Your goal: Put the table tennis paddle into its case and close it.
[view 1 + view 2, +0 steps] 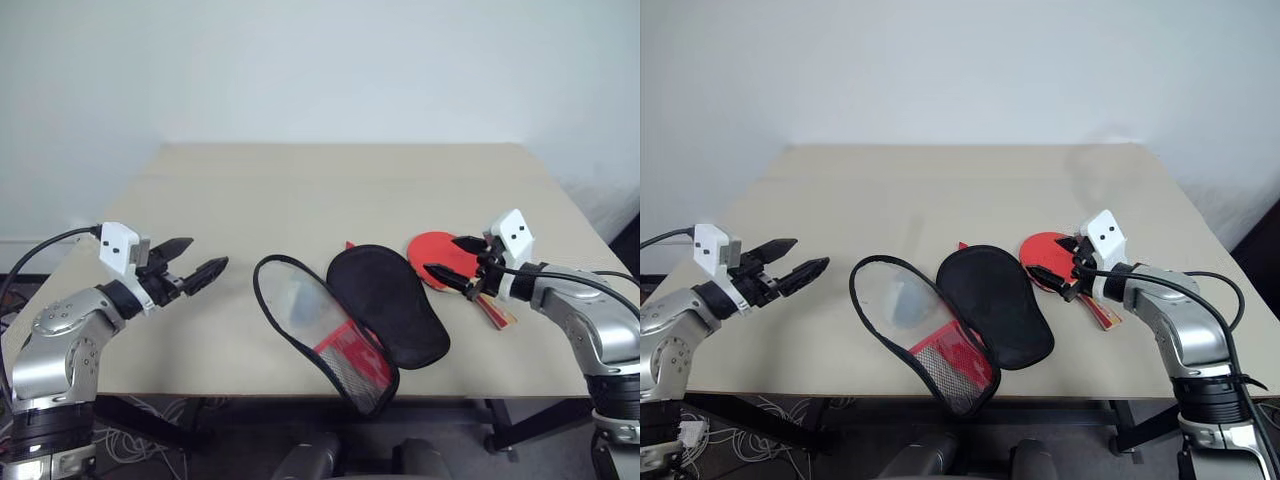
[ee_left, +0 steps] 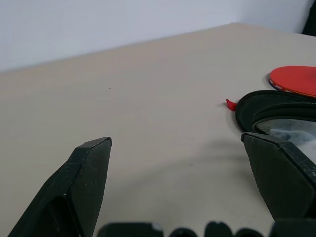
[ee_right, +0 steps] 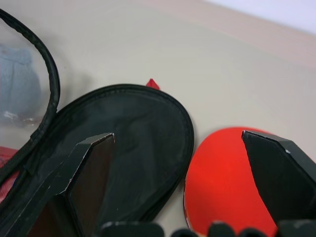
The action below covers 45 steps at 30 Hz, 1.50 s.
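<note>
Red rubber marks the paddle [image 1: 437, 254], lying at three o'clock beside the unzipped case [image 1: 345, 325] on the table [image 1: 300, 190]. Judged wise: grasp its handle, not the blade. The right gripper [image 1: 447, 259] hovers over it, spread and empty; the left gripper [image 1: 195, 262], also spread, waits at nine o'clock.

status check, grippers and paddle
Left gripper open, empty. Right gripper open over paddle, no grip. Case unzipped, lying open beside it. Nothing blocking.

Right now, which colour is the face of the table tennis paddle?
Red; the table tennis paddle shows it best in the right wrist view.
</note>
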Each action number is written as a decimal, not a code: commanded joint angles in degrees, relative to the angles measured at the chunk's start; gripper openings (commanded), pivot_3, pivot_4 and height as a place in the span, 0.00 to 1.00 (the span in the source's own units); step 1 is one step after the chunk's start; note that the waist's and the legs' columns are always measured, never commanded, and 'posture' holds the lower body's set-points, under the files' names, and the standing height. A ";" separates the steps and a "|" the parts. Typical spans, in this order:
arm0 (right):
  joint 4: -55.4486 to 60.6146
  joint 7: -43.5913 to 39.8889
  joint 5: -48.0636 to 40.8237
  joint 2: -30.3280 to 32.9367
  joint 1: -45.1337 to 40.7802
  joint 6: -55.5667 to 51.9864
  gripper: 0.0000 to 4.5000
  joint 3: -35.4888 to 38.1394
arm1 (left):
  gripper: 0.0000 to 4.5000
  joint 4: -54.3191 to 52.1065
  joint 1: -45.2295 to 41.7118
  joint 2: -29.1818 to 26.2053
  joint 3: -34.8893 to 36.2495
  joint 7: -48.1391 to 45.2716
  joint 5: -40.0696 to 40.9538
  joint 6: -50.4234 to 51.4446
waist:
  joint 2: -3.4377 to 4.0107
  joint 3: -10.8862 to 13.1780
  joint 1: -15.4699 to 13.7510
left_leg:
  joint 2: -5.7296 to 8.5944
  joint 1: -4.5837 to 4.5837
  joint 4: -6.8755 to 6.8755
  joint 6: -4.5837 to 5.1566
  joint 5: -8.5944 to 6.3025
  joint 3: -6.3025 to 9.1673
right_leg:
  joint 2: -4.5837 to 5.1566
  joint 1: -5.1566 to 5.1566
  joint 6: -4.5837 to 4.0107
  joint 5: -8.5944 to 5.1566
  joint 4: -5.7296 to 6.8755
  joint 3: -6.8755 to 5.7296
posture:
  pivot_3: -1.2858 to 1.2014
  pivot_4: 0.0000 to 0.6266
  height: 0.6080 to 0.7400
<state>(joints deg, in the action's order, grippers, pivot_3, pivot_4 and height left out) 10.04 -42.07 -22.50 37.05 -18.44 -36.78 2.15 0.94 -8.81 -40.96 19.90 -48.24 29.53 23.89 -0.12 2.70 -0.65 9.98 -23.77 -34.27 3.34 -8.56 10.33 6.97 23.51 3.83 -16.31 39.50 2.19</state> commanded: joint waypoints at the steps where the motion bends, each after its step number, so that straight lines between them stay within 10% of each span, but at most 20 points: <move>1: 2.15 -0.18 -0.90 1.32 -0.75 -0.10 0.99 2.60 | 1.00 -1.75 -0.88 0.00 -0.67 -0.26 -0.46 -1.39 | 0.00 0.00 0.00 | 0.00 0.00 0.00 0.00 0.00 0.00 | 0.00 -0.01 0.00 0.00 0.00 0.00 | 0.52 0.00 0.75; 20: -3.47 -14.38 0.47 11.33 -1.74 2.36 0.99 0.48 | 1.00 -7.12 9.55 -3.05 0.16 -13.27 3.80 -2.31 | -0.10 0.07 0.05 | -0.34 0.02 -0.03 0.01 -0.26 -0.34 | 0.08 0.00 0.02 0.03 -0.16 -0.09 | 0.52 0.00 0.75; 45: -9.20 7.28 10.14 2.20 -0.43 -13.23 0.99 -2.48 | 1.00 -7.05 12.92 -6.02 3.96 -16.76 4.83 -3.27 | -0.07 0.07 0.02 | -0.56 0.16 -0.03 -0.08 -0.53 -0.44 | -0.01 -0.01 -0.09 0.15 -0.47 -0.18 | 0.52 0.00 0.75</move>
<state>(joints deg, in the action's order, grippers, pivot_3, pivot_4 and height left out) -1.43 -35.95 -12.80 39.30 -18.19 -49.77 -1.94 -5.03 5.37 -46.80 23.42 -64.98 34.15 21.69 -0.18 2.77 -0.63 9.43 -23.60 -34.30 3.26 -9.09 9.89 6.95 23.50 3.73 -16.16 39.03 2.00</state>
